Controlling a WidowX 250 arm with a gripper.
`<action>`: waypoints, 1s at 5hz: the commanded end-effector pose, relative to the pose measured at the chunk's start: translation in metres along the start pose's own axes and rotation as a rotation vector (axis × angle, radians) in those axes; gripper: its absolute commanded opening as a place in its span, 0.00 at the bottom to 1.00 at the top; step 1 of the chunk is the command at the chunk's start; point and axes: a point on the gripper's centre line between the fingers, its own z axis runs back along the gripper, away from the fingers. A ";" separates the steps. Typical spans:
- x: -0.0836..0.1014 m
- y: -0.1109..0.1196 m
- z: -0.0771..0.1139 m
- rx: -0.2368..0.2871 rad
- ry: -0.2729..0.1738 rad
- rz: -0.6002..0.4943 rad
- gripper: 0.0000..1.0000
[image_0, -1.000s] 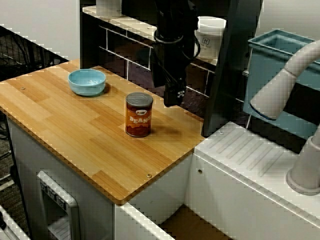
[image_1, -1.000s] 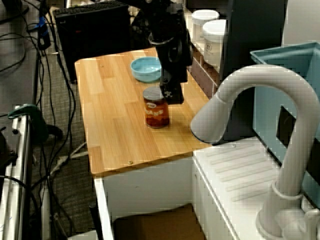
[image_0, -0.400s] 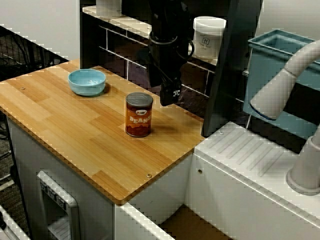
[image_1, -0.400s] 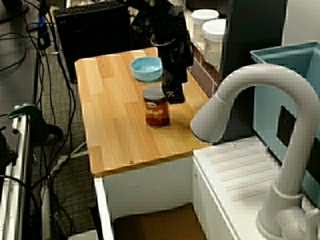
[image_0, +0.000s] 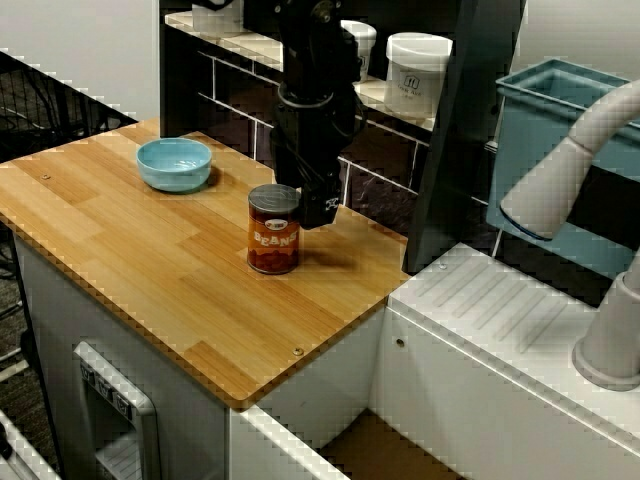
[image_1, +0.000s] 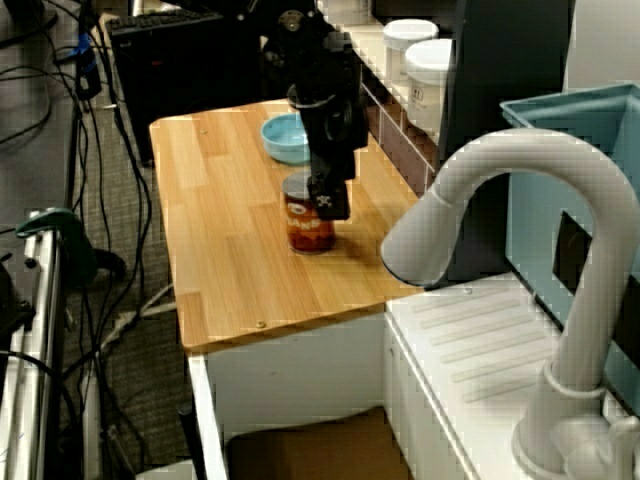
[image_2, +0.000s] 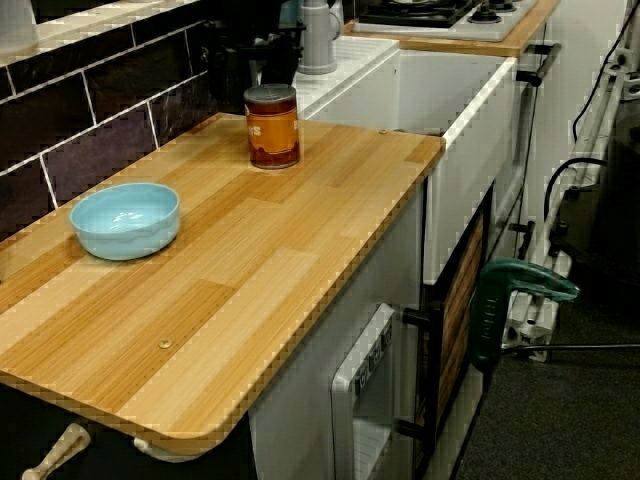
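From the front we see the black claw (image_0: 316, 207) just beside the cylindrical bean tin (image_0: 274, 230) on the striped wooden worktop (image_0: 150, 260). The claw is wide open. The front view and the low side view both show the tin unobstructed.

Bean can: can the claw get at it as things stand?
Probably yes. The claw hangs close beside the bean can, at rim height, with nothing between them, and the blue bowl sits well apart. Its jaws are wide open.
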 end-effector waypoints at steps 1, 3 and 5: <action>-0.003 0.012 0.029 0.029 -0.035 0.035 1.00; -0.031 0.014 0.039 0.020 -0.020 0.055 1.00; -0.047 0.012 0.051 0.019 -0.025 0.044 1.00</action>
